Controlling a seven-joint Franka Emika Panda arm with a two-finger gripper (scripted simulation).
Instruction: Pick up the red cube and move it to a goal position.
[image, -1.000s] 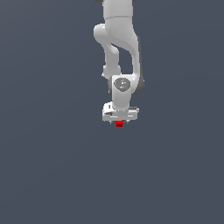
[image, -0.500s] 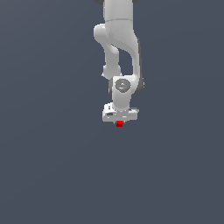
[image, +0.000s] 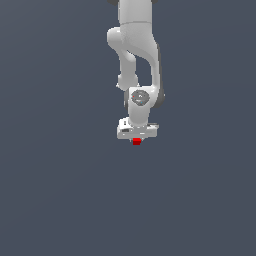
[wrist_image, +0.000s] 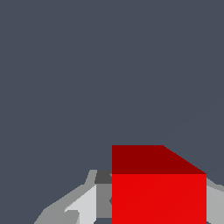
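Observation:
The red cube (image: 136, 142) shows just under the white gripper head, and only its small bright red face sticks out below. My gripper (image: 136, 140) is shut on it, with the arm reaching down from the top of the exterior view. In the wrist view the red cube (wrist_image: 158, 192) fills the space between my two light grey fingers (wrist_image: 83, 205), which press on its sides. I cannot tell from the plain grey ground whether the cube is lifted or resting on it.
A flat, uniform dark grey surface (image: 60, 190) fills both views. No other objects, edges or goal marker show.

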